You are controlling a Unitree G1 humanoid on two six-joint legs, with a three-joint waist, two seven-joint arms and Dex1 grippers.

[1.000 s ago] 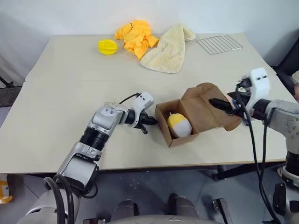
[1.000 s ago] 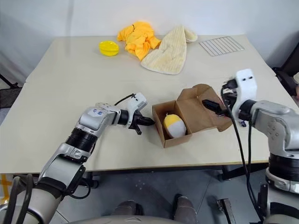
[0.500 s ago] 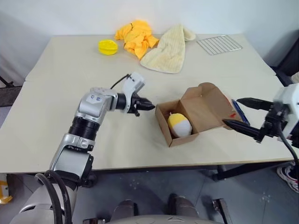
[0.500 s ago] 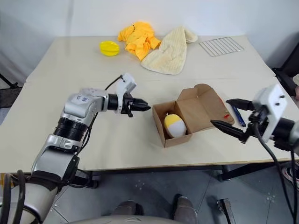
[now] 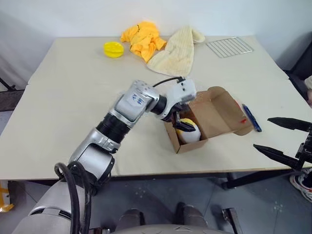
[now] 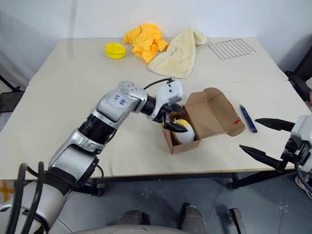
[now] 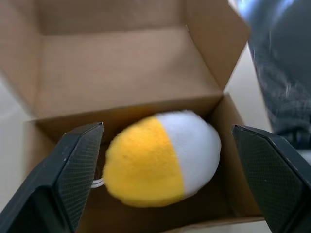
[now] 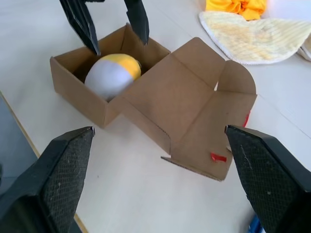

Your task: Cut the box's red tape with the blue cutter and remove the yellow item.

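The yellow item [image 7: 160, 158] is lying in the open box [image 5: 214, 114]; the left gripper [image 5: 182, 123] is hovering over it, fingers spread, gripping nothing.

You are getting bright, even light with only soft shadows lying on the surface [image 5: 73, 97]. Between the left tool's [image 7: 165, 179] fingers, the yellow item [image 7: 160, 158] is looking soft and blurred, and the box [image 7: 121, 87] beyond it is blurring too.
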